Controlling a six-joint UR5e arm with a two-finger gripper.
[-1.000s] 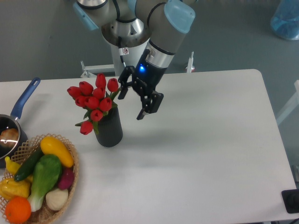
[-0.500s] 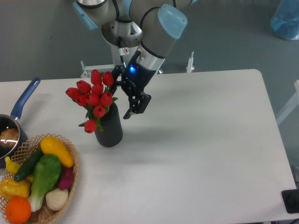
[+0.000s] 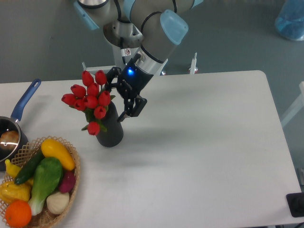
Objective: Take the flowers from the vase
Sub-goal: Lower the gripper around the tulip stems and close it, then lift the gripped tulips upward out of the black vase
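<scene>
The flowers [image 3: 88, 97], a bunch of red tulips with green stems, stand in the vase [image 3: 110, 131], a dark ribbed cylinder at the left middle of the white table [image 3: 204, 142]. The bunch leans to the left, over the vase's rim. My gripper [image 3: 118, 96] is at the right side of the bunch, just above the vase mouth. It is open: one finger shows behind the blooms and the other in front of the vase's upper right edge. The stems near the mouth are partly hidden by the blooms.
A wicker basket [image 3: 71, 166] of vegetables and fruit sits at the front left corner. A saucepan with a blue handle [image 3: 26, 99] is at the left edge. A dark object [image 3: 296, 204] lies at the front right corner.
The gripper has moved left, from beside the vase onto the bunch. The flowers have shifted and leaned further left.
</scene>
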